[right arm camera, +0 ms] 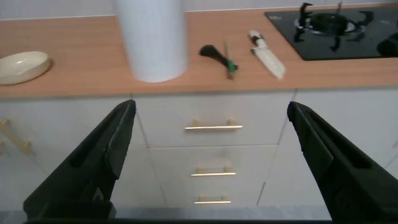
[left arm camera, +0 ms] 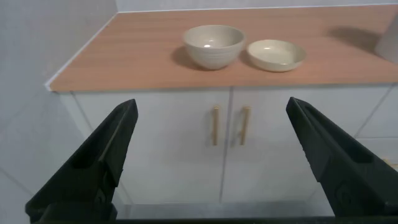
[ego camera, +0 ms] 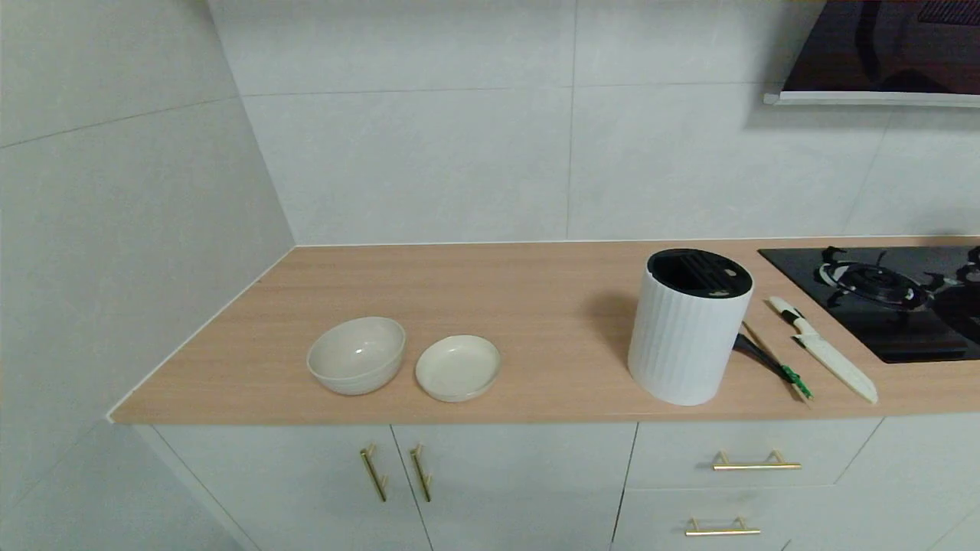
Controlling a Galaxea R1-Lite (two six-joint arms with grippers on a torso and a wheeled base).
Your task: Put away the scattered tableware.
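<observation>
sitting near the front edge of the wooden counter were a deep cream bowl and, just beside it, a shallow cream dish, both upright, glazed insides bare. to their right stood a white ribbed holder with a black slotted top; the slots' contents i couldn't tell. beside it lay a black utensil and a white knife. left gripper and right gripper faced the cabinets, jaws spread wide, gripping nothing.
</observation>
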